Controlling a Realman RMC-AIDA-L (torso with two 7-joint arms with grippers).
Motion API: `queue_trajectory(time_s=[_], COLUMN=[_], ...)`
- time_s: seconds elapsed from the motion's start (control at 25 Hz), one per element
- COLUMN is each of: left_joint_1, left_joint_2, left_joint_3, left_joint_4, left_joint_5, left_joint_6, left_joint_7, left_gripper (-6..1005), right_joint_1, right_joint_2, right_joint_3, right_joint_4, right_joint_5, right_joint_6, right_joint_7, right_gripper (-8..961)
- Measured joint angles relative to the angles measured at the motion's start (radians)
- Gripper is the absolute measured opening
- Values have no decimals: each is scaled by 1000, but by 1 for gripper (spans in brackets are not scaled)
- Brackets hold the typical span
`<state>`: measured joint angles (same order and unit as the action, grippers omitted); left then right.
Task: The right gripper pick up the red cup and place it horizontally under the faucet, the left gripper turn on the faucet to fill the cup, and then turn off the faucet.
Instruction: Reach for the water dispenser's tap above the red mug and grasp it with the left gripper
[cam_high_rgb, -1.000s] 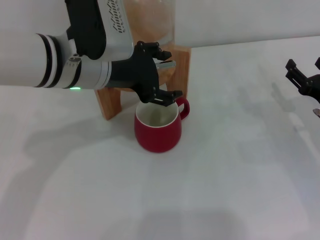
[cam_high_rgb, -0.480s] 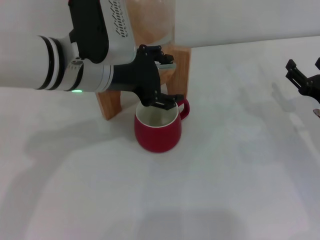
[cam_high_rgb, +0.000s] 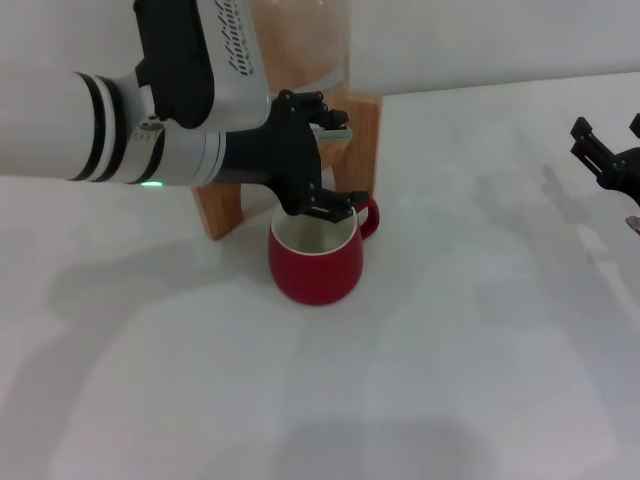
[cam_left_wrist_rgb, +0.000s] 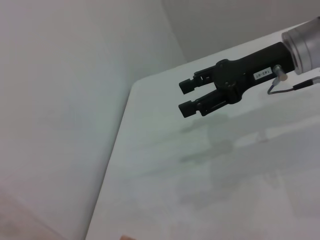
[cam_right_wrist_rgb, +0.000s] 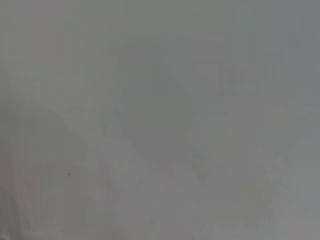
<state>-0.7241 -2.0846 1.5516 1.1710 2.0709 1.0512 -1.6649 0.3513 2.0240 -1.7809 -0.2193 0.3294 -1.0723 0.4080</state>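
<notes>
The red cup (cam_high_rgb: 315, 262) stands upright on the white table, right in front of the wooden stand (cam_high_rgb: 366, 122), its handle turned to the right. Just above its rim, my left gripper (cam_high_rgb: 321, 153) is open, one finger above and one below the chrome faucet (cam_high_rgb: 337, 130), whose lever shows between them. The lower fingertip hangs over the cup's back rim. My right gripper (cam_high_rgb: 608, 152) is parked at the far right edge, open and empty; it also appears in the left wrist view as the right gripper (cam_left_wrist_rgb: 186, 96). The right wrist view holds only a blank grey surface.
The glass dispenser (cam_high_rgb: 300, 40) rises on the stand behind my left arm. The white table (cam_high_rgb: 480, 330) spreads in front and to the right of the cup. A wall (cam_left_wrist_rgb: 75, 100) borders the table's far side.
My left gripper has shifted slightly right and down around the faucet, its lower finger now closer to the cup's rim. The cup and the right arm have not moved.
</notes>
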Motion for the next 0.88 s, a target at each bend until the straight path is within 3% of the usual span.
queue_trajectory(time_s=[0.88], left_joint_1=[22], left_joint_2=[0], left_joint_3=[1], left_joint_4=[45], left_joint_5=[0], left_joint_6=[35], left_joint_7=[-9], left_gripper=[875], right_joint_1=[-11], right_joint_2=[-1], right_joint_3=[0], right_joint_4=[-2], right_joint_5=[-3], right_joint_6=[-10], right_joint_7=[0], right_gripper=[845])
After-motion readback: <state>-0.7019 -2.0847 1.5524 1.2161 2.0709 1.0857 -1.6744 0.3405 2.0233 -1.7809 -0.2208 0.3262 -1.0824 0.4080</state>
